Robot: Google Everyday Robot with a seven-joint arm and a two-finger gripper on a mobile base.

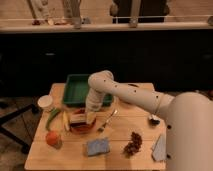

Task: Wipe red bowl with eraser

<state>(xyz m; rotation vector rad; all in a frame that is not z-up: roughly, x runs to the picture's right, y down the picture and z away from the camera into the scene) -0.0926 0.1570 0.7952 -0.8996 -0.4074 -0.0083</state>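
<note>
Red bowl (80,125) sits near the table's left edge, eraser (77,119) right there under my gripper (90,116); whether it grips the block, I cannot tell. Pressing sideways could skid the bowl into the banana (65,121). My arm reaches leftward, forearm dropping steeply down.

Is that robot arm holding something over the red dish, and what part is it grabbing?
It cannot be told. The gripper is down at the red bowl, right at the eraser, but the arm hides whether it grips the eraser or where.
</note>
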